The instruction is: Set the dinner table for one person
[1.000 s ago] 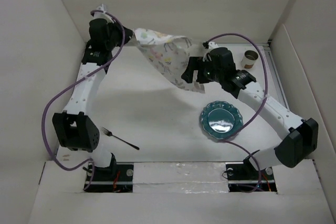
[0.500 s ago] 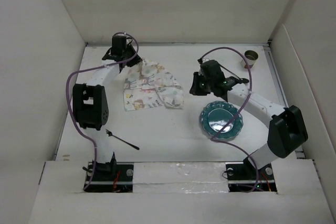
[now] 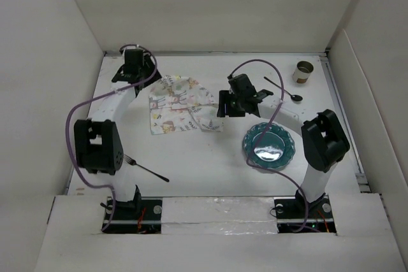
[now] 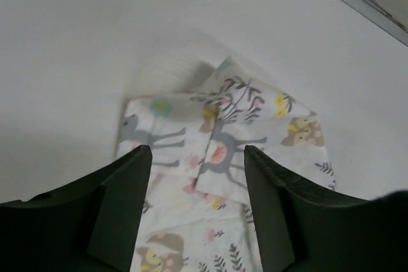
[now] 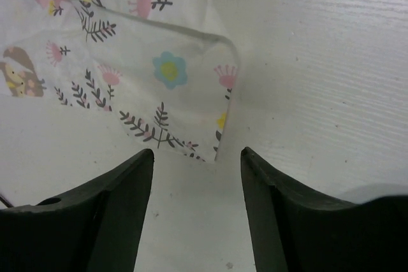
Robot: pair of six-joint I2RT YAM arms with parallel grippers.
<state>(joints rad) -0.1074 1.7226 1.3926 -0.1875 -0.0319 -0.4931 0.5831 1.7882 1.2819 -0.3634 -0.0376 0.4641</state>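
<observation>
Your worktop (image 3: 197, 151): white, matte, flat, spanning the whole floor in front of both arm bases and carrying every item below.

Your placemat (image 3: 172, 103): cloth printed with pastel animals and leaves, lying left of centre toward the far side. It is rumpled, with its far-left and near-right corners folded over.

Your left gripper (image 4: 197, 157): jaws spread apart, holding nothing, well above the folded far-left corner of the placemat.

Your right gripper (image 5: 196, 157): jaws likewise spread and empty, over the folded near-right corner.

Your plate (image 3: 288, 152): teal, scalloped rim, right of centre, apart from the placemat. A purple cable crosses above it.

Your fork (image 3: 150, 171): dark, near left, its head just clear of the left arm (image 3: 97, 148).

Your spoon (image 3: 284, 90): dark, lying far right, near the cup.

Your cup (image 3: 304, 72): small, upright, far-right corner.
</observation>
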